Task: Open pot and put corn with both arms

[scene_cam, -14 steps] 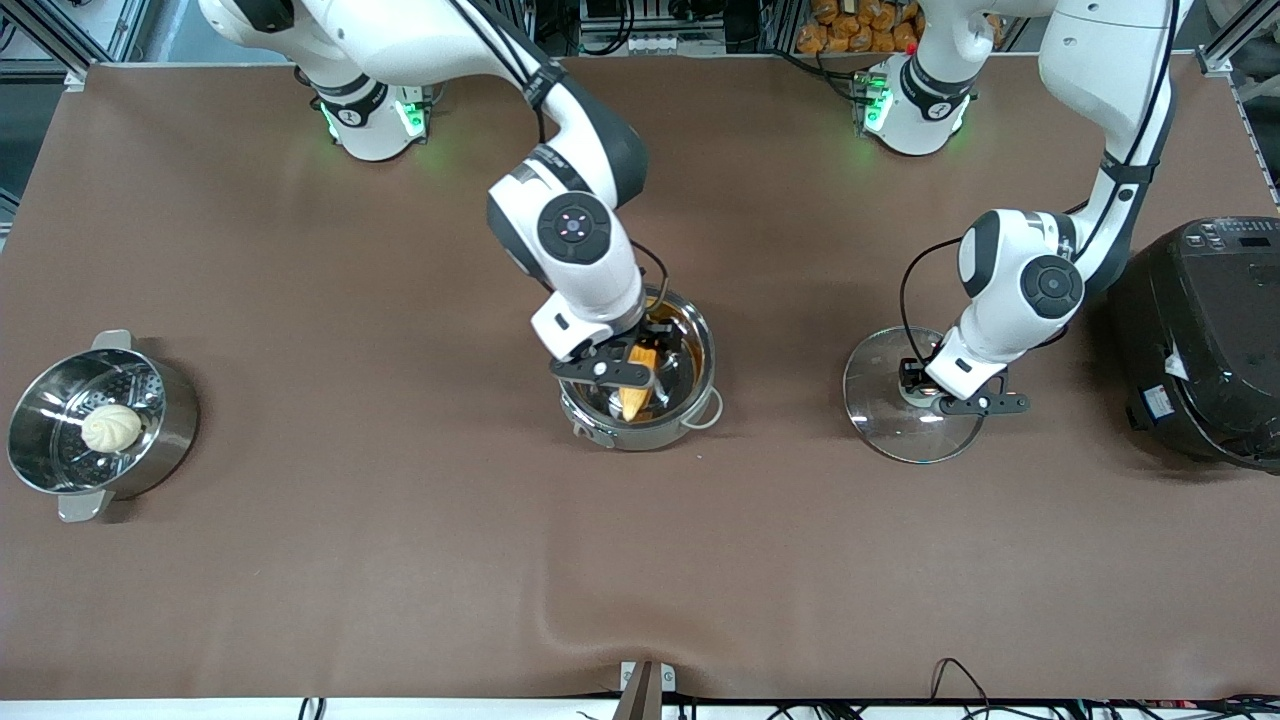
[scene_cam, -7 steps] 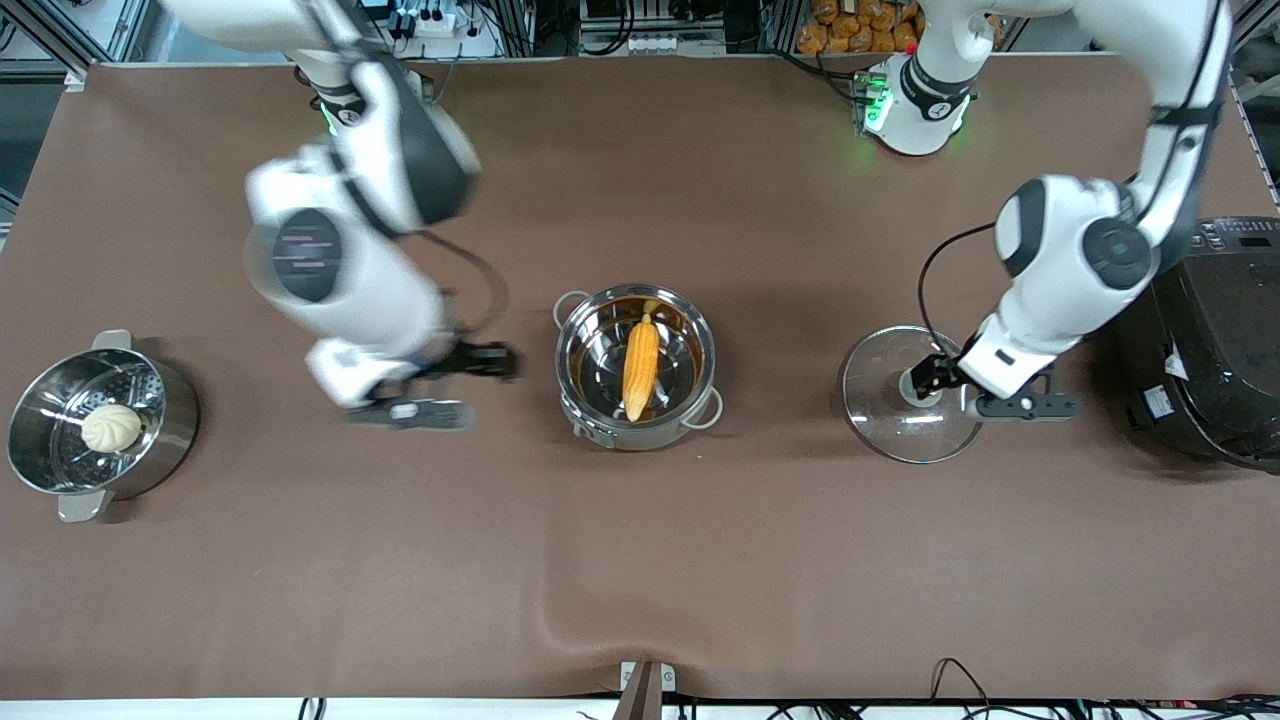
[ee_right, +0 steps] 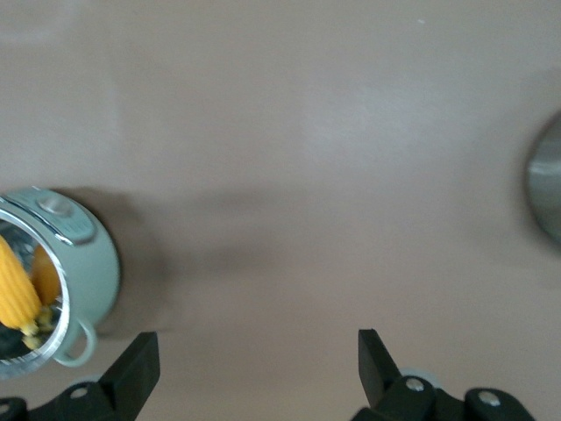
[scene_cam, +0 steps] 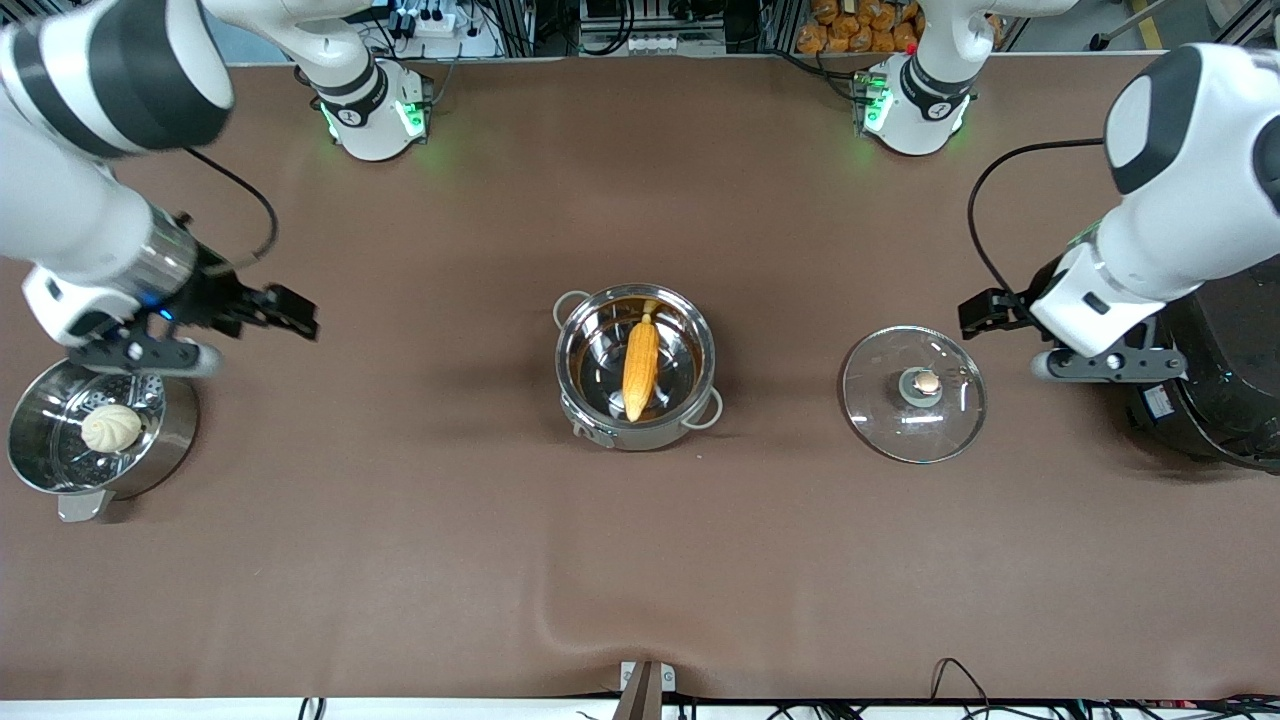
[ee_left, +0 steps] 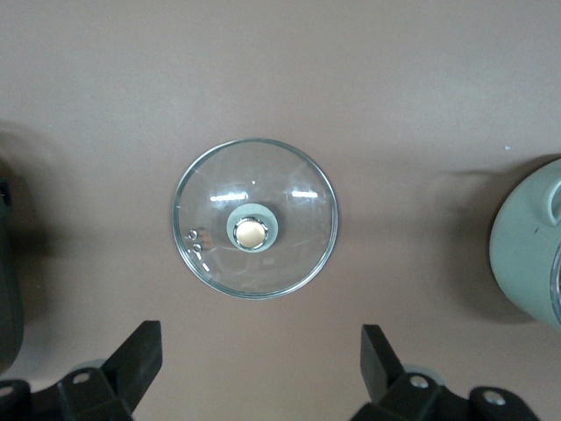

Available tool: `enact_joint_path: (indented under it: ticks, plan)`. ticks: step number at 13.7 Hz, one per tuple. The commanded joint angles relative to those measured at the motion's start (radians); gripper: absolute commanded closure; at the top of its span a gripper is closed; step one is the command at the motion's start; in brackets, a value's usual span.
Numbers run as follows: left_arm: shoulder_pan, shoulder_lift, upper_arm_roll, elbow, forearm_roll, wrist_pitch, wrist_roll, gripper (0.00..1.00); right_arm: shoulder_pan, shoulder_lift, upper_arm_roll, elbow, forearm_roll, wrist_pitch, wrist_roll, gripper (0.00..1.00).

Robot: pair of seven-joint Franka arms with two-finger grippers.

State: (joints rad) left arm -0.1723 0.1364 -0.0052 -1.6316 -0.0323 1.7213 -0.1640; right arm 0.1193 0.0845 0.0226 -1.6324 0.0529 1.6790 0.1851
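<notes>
Brown cloth covers the whole table (scene_cam: pixel 400 560), and both my grippers hang above it, spread wide and carrying nothing. My left gripper (scene_cam: pixel 1040 345) is up between the lid (scene_cam: pixel 914 407) and the black cooker (scene_cam: pixel 1215 400) at the left arm's end of the table; in the left wrist view its fingers (ee_left: pixel 131 360) stand well apart with the lid (ee_left: pixel 255 218) flat on the cloth below, knob up. My right gripper (scene_cam: pixel 215 330) is up over bare cloth between the corn pot and the steamer pot at the right arm's end, fingers (ee_right: pixel 131 373) just as far apart, nothing between them. Both arms look pulled back clear of the middle, I judge because the work there is done: the pot (scene_cam: pixel 636 367) stands open mid-table with the corn (scene_cam: pixel 640 367) lying lengthwise inside it. The lid sits on the cloth beside the pot toward the left arm's end, apart from it, where it leaves the pot's mouth free. A pale bun (scene_cam: pixel 111 427) rests on the steamer pot's perforated insert, and neither belongs to this job. Nothing stands between either gripper and the pot. The cooker is close under my left arm, so any swing that way needs care.
</notes>
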Motion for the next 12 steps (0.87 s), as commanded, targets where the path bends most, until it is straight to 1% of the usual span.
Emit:
enact_joint_path:
  ticks: [1,2,4,6,7,9,12]
  plan:
    - [0.007,-0.061,0.002,0.031,0.012,-0.072,-0.029,0.00,-0.061,-0.071,0.020,-0.009,-0.045,-0.123,-0.099,0.00]
    - [0.011,-0.061,0.001,0.067,0.009,-0.095,-0.037,0.00,-0.081,-0.072,0.020,0.029,-0.045,-0.175,-0.101,0.00]
    - [0.010,-0.061,0.001,0.099,0.011,-0.133,-0.089,0.00,-0.096,-0.110,0.016,0.037,-0.048,-0.177,-0.113,0.00]
    - [0.014,-0.063,-0.001,0.117,0.012,-0.147,-0.120,0.00,-0.134,-0.124,0.016,0.051,-0.048,-0.182,-0.116,0.00]
    - [0.028,-0.058,-0.009,0.136,0.009,-0.149,-0.120,0.00,-0.138,-0.120,0.017,0.101,-0.047,-0.188,-0.115,0.00]
    - [0.037,-0.058,0.001,0.141,-0.003,-0.147,-0.097,0.00,-0.141,-0.112,0.017,0.163,-0.036,-0.206,-0.102,0.00]
    - [0.051,-0.090,0.004,0.136,-0.003,-0.149,-0.092,0.00,-0.171,-0.101,0.016,0.183,-0.031,-0.245,-0.115,0.00]
